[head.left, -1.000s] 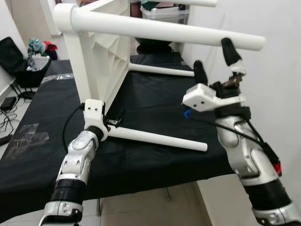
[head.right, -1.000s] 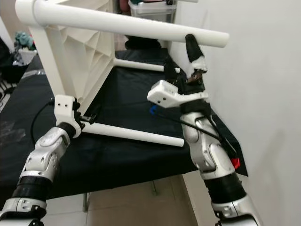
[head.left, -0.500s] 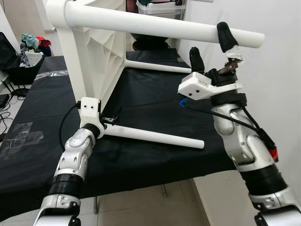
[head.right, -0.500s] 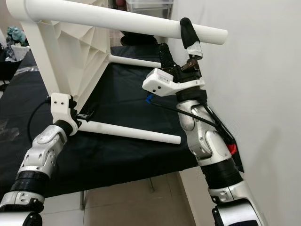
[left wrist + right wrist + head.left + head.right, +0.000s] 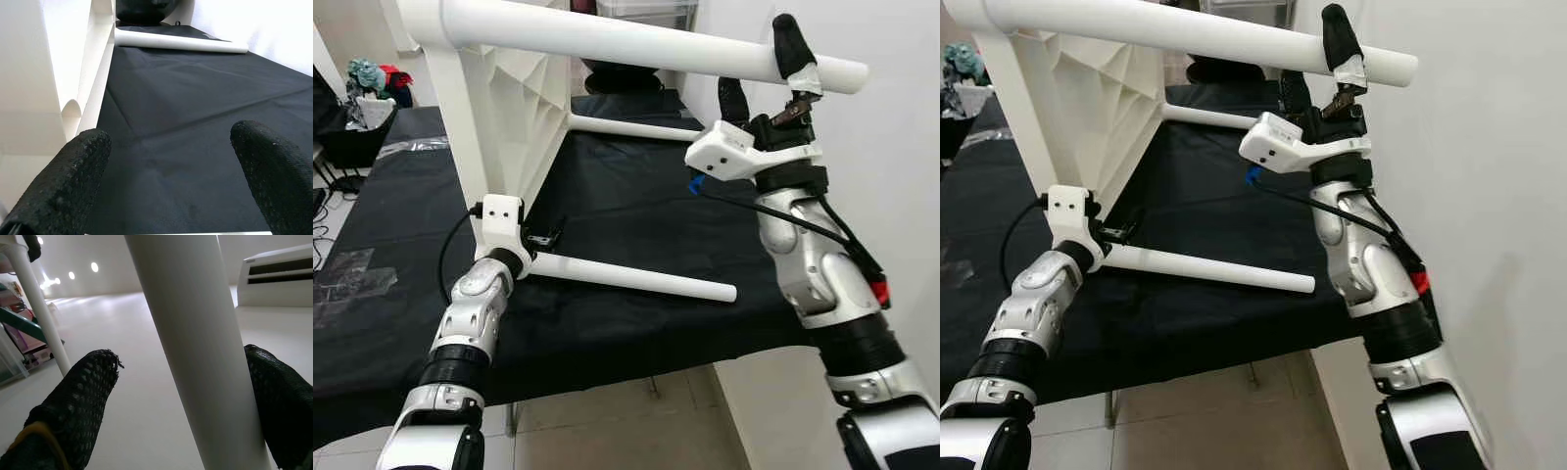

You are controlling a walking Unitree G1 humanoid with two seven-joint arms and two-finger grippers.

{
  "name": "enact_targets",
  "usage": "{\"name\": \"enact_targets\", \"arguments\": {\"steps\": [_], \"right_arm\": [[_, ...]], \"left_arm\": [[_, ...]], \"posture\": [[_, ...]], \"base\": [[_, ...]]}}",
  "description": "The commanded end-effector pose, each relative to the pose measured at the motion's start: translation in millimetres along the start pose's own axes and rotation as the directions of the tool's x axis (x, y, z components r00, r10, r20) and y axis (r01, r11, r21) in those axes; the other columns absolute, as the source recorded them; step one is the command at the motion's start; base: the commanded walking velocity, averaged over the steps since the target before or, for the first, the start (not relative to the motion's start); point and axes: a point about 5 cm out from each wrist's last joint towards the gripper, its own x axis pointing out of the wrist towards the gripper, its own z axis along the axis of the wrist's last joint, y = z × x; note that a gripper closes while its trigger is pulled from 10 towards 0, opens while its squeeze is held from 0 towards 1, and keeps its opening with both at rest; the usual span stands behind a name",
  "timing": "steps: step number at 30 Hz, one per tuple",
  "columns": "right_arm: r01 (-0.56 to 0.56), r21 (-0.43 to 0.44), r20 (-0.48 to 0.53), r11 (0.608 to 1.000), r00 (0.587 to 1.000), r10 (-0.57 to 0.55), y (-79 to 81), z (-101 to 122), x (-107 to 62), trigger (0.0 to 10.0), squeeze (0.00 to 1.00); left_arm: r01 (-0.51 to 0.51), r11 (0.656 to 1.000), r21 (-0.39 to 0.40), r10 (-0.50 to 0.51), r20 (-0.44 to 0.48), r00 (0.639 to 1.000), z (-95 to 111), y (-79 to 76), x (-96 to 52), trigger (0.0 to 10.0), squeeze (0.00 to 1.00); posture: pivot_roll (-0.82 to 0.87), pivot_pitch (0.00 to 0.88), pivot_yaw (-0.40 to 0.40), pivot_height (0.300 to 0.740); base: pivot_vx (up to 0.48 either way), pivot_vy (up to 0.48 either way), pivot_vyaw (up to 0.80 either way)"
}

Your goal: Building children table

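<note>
Right silver arm raised, far right; two-finger black right gripper (image 5: 759, 73) w/ fingers (image 5: 78, 404) spread apart. Left silver arm extended fwd, low left; black left gripper (image 5: 168, 166) fingers apart.

White children's table (image 5: 514, 108) with white legs; black cloth on the desk (image 5: 636, 211); black mesh-textured pincer fingers (image 5: 78, 401).

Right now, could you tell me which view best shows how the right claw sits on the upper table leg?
The right wrist view: the upper leg runs between both fingers, one touching, the other apart. The eye views show the right claw from behind, straddling that leg near its free end.
</note>
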Motion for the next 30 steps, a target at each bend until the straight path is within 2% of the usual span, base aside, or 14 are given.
{"name": "enact_targets", "arguments": {"steps": [1, 2, 3, 4, 8, 10, 11, 13, 14, 18, 19, 21, 29, 30], "right_arm": [[-0.011, 0.012, -0.033, 1.000, 0.999, 0.011, 4.0, -1.9, 1.2, 10.0, 0.00], [0.000, 0.027, -0.032, 1.000, 0.999, 0.001, 2.3, -0.5, 3.3, 7.5, 0.00], [0.000, 0.027, -0.032, 1.000, 0.999, 0.001, 2.3, -0.5, 3.3, 7.5, 0.00], [0.015, 0.037, -0.028, 0.999, 1.000, -0.014, -0.1, 1.3, 5.1, 0.0, 0.00], [0.037, 0.051, -0.019, 0.998, 0.999, -0.036, -3.5, 4.6, 8.2, 0.0, 0.00], [0.051, 0.060, -0.005, 0.997, 0.999, -0.051, -6.3, 8.0, 11.0, 0.0, 0.00], [0.051, 0.060, -0.005, 0.997, 0.999, -0.051, -6.3, 8.0, 11.0, 0.0, 0.00], [0.064, 0.066, 0.020, 0.996, 0.998, -0.066, -8.5, 12.2, 14.4, 0.0, 0.00], [0.064, 0.066, 0.020, 0.996, 0.998, -0.066, -8.5, 12.2, 14.4, 0.0, 0.00], [0.077, 0.073, 0.049, 0.994, 0.996, -0.081, -9.9, 17.1, 18.6, 0.0, 0.00], [0.077, 0.073, 0.049, 0.994, 0.996, -0.081, -9.9, 17.1, 18.6, 0.0, 0.00], [0.090, 0.085, 0.065, 0.992, 0.993, -0.095, -11.4, 19.4, 22.8, 0.0, 0.00], [0.125, 0.090, 0.079, 0.988, 0.988, -0.132, -17.5, 19.2, 31.9, 0.0, 0.00], [0.158, 0.096, 0.082, 0.983, 0.983, -0.166, -24.7, 18.3, 39.7, 0.0, 0.00]], "left_arm": [[-0.050, 0.999, 0.011, 0.050, -0.014, 0.999, -3.3, 12.4, -2.1, 10.0, 0.00], [-0.065, 0.998, 0.009, 0.066, -0.018, 0.998, -4.5, 15.7, -2.6, 10.0, 0.00], [-0.065, 0.998, 0.009, 0.066, -0.018, 0.998, -4.5, 15.7, -2.6, 10.0, 0.00], [-0.090, 0.996, 0.006, 0.090, -0.027, 0.996, -6.2, 19.8, -3.2, 10.0, 0.00], [-0.143, 0.990, -0.017, 0.142, -0.045, 0.989, -9.5, 29.3, -4.2, 10.0, 0.00], [-0.238, 0.971, -0.022, 0.236, -0.080, 0.968, -15.0, 45.6, -7.8, 10.0, 0.00], [-0.238, 0.971, -0.022, 0.236, -0.080, 0.968, -15.0, 45.6, -7.8, 10.0, 0.00], [-0.381, 0.924, -0.020, 0.376, -0.120, 0.919, -21.4, 70.3, -16.7, 10.0, 0.00], [-0.381, 0.924, -0.020, 0.376, -0.120, 0.919, -21.4, 70.3, -16.7, 10.0, 0.00], [-0.512, 0.858, -0.027, 0.504, -0.146, 0.851, -23.0, 96.2, -27.7, 10.0, 0.00], [-0.512, 0.858, -0.027, 0.504, -0.146, 0.851, -23.0, 96.2, -27.7, 10.0, 0.00], [-0.581, 0.814, -0.002, 0.575, -0.145, 0.805, -19.0, 112.5, -34.2, 10.0, 0.00], [-0.627, 0.777, 0.053, 0.628, -0.116, 0.769, -8.8, 127.4, -38.0, 10.0, 0.00], [-0.637, 0.763, 0.108, 0.645, -0.066, 0.761, 4.6, 133.6, -36.4, 10.0, 0.00]], "posture": [[0.02, 0.140, -0.042, 0.740], [0.01, 0.142, -0.039, 0.740], [0.01, 0.142, -0.039, 0.740], [0.01, 0.139, -0.040, 0.740], [0.01, 0.141, -0.042, 0.740], [0.01, 0.136, -0.039, 0.740], [0.01, 0.136, -0.039, 0.740], [0.00, 0.129, -0.034, 0.740], [0.00, 0.129, -0.034, 0.740], [0.00, 0.123, -0.036, 0.740], [0.00, 0.123, -0.036, 0.740], [0.01, 0.116, -0.035, 0.740], [0.01, 0.107, -0.034, 0.740], [0.02, 0.095, -0.030, 0.740]], "base": [[0.000, 0.000, 0.00], [0.000, 0.000, 0.00], [0.000, 0.000, 0.00], [0.000, 0.000, 0.00], [0.000, 0.000, 0.00], [0.000, 0.000, 0.00], [0.000, 0.000, 0.00], [0.000, 0.000, 0.00], [0.000, 0.000, 0.00], [0.000, 0.000, 0.00], [0.000, 0.000, 0.00], [0.000, 0.000, 0.00], [0.000, 0.000, 0.00], [0.000, 0.000, 0.00]]}}
